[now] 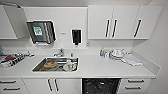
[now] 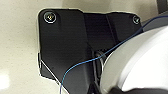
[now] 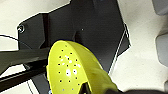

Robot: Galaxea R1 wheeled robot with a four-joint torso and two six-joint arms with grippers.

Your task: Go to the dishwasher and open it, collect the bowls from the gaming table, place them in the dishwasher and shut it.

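Dishwasher (image 1: 100, 86) stands open below the white counter (image 1: 100, 67), right of the sink (image 1: 56, 64), its dark inside showing. A stack of plates (image 1: 115, 54) sits on the counter above it. My left wrist shows a white bowl (image 2: 140, 65), my right a yellow-green bowl (image 3: 75, 67); whether my fingers clamp them, I cannot tell

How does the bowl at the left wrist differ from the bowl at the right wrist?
The left-wrist bowl is plain white; the right-wrist bowl is yellow-green. The white one looks unmarked, while the yellow-green one carries small dark speckles and bright highlights. Both are smooth and rounded, close to their wrist cameras.
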